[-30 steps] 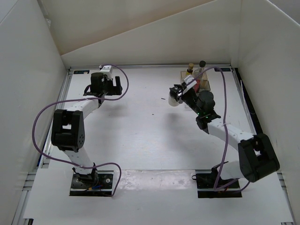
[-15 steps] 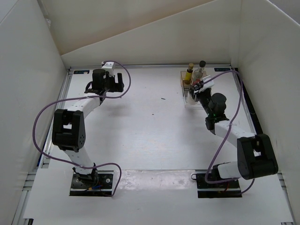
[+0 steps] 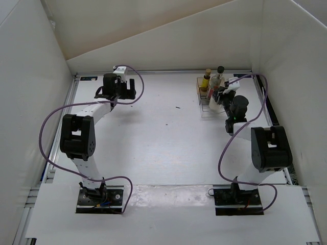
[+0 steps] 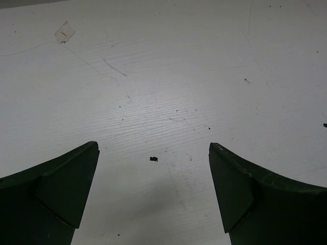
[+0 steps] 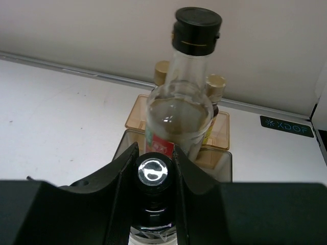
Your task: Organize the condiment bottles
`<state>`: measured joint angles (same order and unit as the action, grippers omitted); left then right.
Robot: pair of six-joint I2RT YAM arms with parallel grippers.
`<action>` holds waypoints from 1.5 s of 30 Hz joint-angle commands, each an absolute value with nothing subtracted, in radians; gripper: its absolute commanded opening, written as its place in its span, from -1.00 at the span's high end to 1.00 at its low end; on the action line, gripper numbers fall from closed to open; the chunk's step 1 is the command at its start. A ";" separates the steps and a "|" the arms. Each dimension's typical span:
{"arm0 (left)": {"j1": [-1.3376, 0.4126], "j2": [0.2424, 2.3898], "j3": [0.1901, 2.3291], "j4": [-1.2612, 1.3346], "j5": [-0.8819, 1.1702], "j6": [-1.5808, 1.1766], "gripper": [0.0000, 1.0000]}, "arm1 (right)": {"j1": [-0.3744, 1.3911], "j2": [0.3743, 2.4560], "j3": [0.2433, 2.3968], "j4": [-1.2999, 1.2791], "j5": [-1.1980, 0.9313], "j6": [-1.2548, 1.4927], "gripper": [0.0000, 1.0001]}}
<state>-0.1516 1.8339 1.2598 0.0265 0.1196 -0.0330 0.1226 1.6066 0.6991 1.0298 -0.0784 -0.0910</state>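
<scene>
Gripping: right claw clamped tight on the black-capped jar, lined up to drop into the rack, I reckon
Left claw: spread wide, holding nothing, out of the way

Glossy glass bottle, shiny-capped jar, matt dark right tool, scuffed white table.

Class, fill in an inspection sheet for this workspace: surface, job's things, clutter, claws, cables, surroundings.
Surface: white table, lightly scuffed.
Job's things: tall clear bottle and two small cream-capped bottles standing in the rack; squat jar at the rack's near end.
Clutter: small dark speck.
Claws: left claw open, empty, over bare table; right claw shut on the squat jar.
Cables: purple cables looping along both arms.
Surroundings: white walls around the table.
</scene>
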 commanded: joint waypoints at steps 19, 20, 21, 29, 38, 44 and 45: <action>-0.159 1.875 1.316 0.020 0.114 -0.025 -0.99 | 0.127 1.767 0.766 1.246 -0.064 -0.049 1.00; -0.156 1.873 1.315 0.023 0.114 -0.026 -0.99 | 0.133 1.770 0.755 1.252 -0.063 -0.052 1.00; -0.156 1.871 1.307 0.026 0.114 -0.026 -0.99 | 0.135 1.770 0.746 1.264 -0.055 -0.051 1.00; -0.163 1.861 1.279 0.054 0.097 -0.029 -0.99 | 0.176 1.764 0.654 1.324 -0.005 -0.060 1.00; -0.173 1.874 1.281 0.046 0.066 -0.040 -0.99 | 0.210 1.747 0.614 1.335 0.081 -0.071 -0.03; -0.187 1.870 1.287 0.012 0.063 -0.037 -0.99 | 0.222 1.717 0.607 1.330 0.115 -0.110 -0.41; -0.189 1.856 1.276 0.018 0.060 -0.038 -0.99 | 0.230 1.707 0.601 1.330 0.132 -0.120 -0.44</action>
<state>-0.1791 1.8912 1.2774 0.0242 0.0742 -0.0345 0.2188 1.7615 0.6182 1.2461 0.0799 -0.0845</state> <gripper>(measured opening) 0.991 0.715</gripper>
